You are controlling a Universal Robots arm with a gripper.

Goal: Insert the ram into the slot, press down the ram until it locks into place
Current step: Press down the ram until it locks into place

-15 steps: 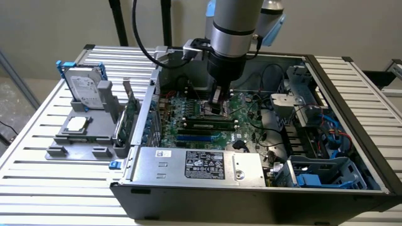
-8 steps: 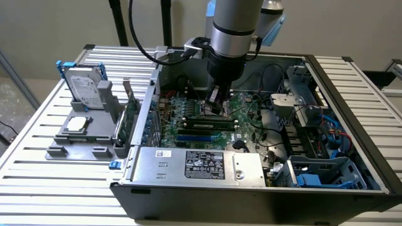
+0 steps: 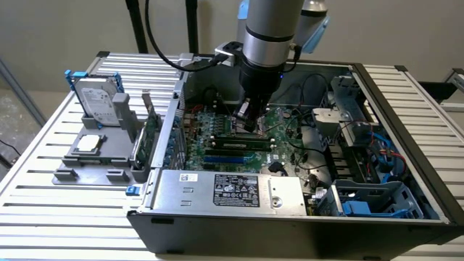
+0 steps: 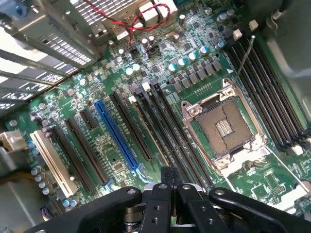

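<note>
Exterior view: we see one gripper (image 3: 250, 120) low over the motherboard (image 3: 239, 138) inside the open case (image 3: 305, 217), fingers closed on nothing. One ram (image 3: 240, 145) sits in its slot (image 3: 239, 141), just below the fingertips. Wrist view: fingers (image 4: 167, 187) pressed together above one blue slot (image 4: 116, 133).

A robotics lab: opened computer case (image 3: 290, 217) on slatted aluminium bench (image 3: 43, 206).

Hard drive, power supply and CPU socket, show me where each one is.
Hard drive (image 3: 95, 98): exterior view, on its silver label face.
Power supply (image 3: 236, 190): exterior view, on its black sticker.
CPU socket (image 4: 224, 127): wrist view, on its contact pad centre.
</note>
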